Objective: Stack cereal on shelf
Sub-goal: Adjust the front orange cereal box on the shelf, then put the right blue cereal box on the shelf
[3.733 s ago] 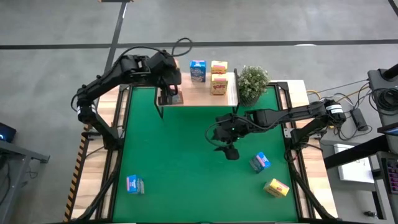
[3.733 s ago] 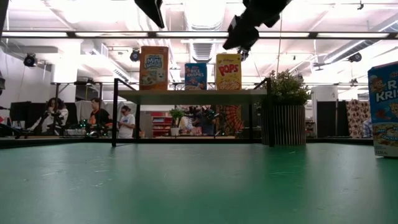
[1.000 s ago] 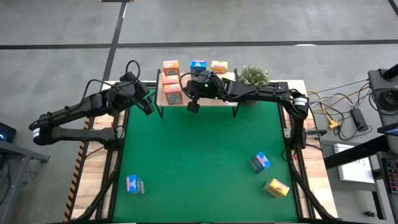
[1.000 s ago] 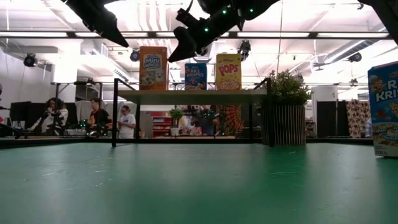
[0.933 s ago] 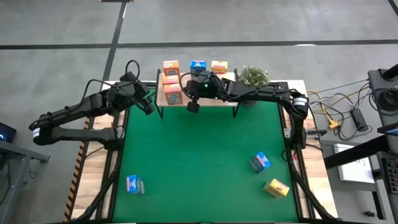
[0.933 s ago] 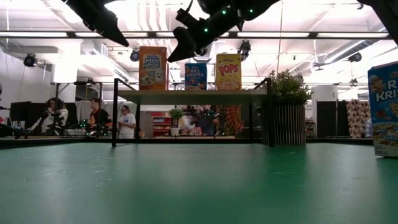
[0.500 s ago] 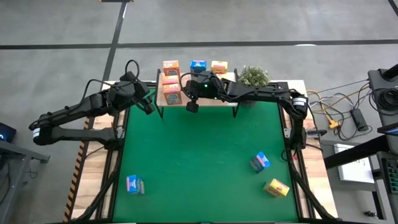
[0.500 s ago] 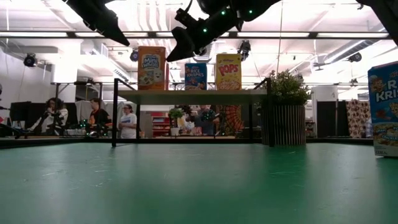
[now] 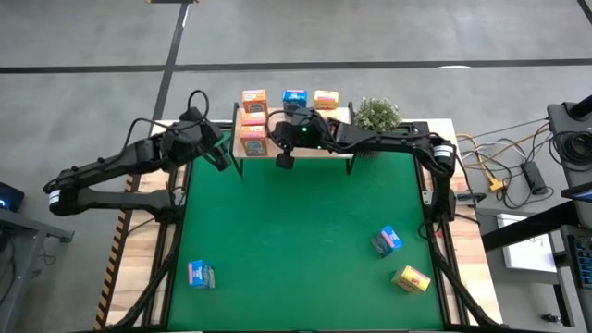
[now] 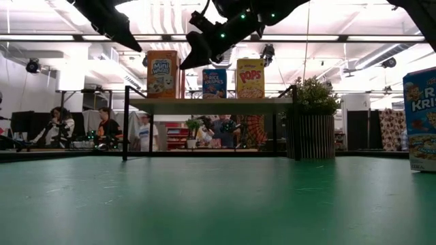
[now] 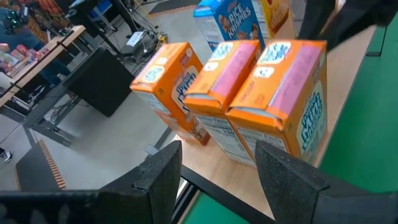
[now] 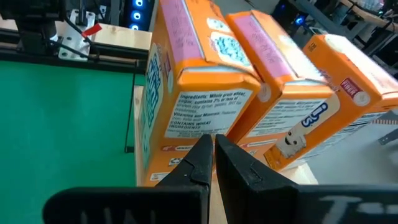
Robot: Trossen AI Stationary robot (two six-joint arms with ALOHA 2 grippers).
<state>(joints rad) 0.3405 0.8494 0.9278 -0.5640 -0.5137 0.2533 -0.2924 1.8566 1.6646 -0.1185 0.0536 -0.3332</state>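
Green matting covers the desk (image 9: 277, 231) from above: the right gripper (image 9: 286, 159) hangs by the shelf (image 9: 319, 146) front; loose cereal (image 9: 387, 240) waits nearby. Level view: boxes line the shelf. Left wrist: left gripper (image 11: 217, 171) spread, empty. Right wrist: fingers (image 12: 193, 163) clenched against the orange boxes (image 12: 205, 93); nudge gently, squarely, so none topples.

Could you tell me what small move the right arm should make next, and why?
Probably a short further nudge sideways. The right gripper has its fingers shut, tips against the side of the nearest orange-pink box, which stands upright beside the middle one on the shelf. Then it should back away. The left gripper waits open nearby.
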